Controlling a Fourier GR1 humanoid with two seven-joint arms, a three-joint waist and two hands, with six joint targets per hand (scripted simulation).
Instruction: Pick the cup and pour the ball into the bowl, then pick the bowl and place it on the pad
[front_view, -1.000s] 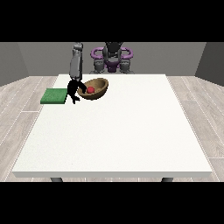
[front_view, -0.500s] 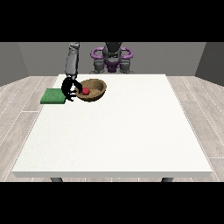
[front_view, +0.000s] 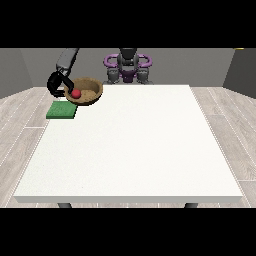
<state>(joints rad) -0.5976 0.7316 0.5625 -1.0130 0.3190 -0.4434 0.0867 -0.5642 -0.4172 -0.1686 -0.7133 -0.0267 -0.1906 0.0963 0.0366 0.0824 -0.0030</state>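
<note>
A brown bowl (front_view: 86, 90) hangs tilted above the table's far left corner, with a red ball (front_view: 76, 93) inside it. The black hand at the view's left (front_view: 56, 83) is curled round the bowl's left rim and holds it in the air. A flat green pad (front_view: 61, 110) lies on the table just below and left of the bowl. Only a yellow sliver of the cup shows at the view's top right edge. The other hand is nowhere to be seen.
The white table (front_view: 130, 145) stretches wide toward the camera. The robot's torso (front_view: 128, 64) stands behind the far edge. The pad sits close to the table's left edge.
The hand at the view's left has lifted the bowl with the ball in it and carried it left, over the green pad's far edge.
</note>
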